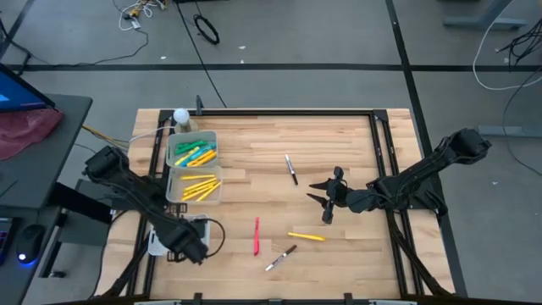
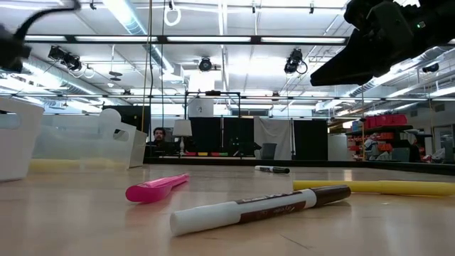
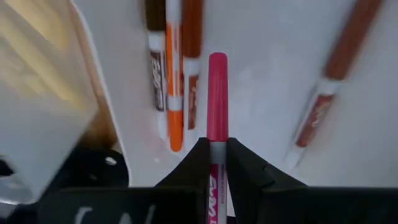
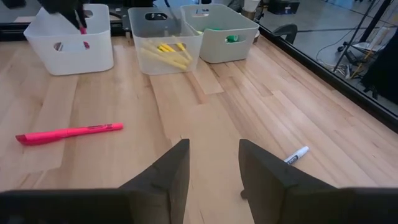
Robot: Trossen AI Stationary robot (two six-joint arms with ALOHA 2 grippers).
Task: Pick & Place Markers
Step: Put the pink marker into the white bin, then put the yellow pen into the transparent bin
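Note:
My left gripper (image 3: 217, 148) hangs over a white bin (image 3: 273, 74) at the table's near left, shut on a pink marker (image 3: 217, 93). Brown and orange markers (image 3: 174, 68) lie on that bin's floor. On the bare table lie another pink marker (image 1: 257, 235), a yellow one (image 1: 306, 236), a white one with a dark end (image 1: 280, 257) and a black-and-white one (image 1: 290, 168). My right gripper (image 1: 326, 202) hovers open above mid-table, right of these, with nothing between its fingers (image 4: 168, 171). My left gripper pinches the pink marker's white labelled barrel (image 3: 217, 167) between its two fingers. The fingers come from above, pointing steeply down. The marker runs on along them, pink end lowest, inside the white bin. Whether that end touches the bin floor I cannot tell.
A bin of yellow markers (image 1: 196, 185) and a bin of green and blue ones (image 1: 192, 150) stand behind the white bin along the left side. A dark frame (image 1: 383, 152) edges the table. Bare wood lies between the loose markers.

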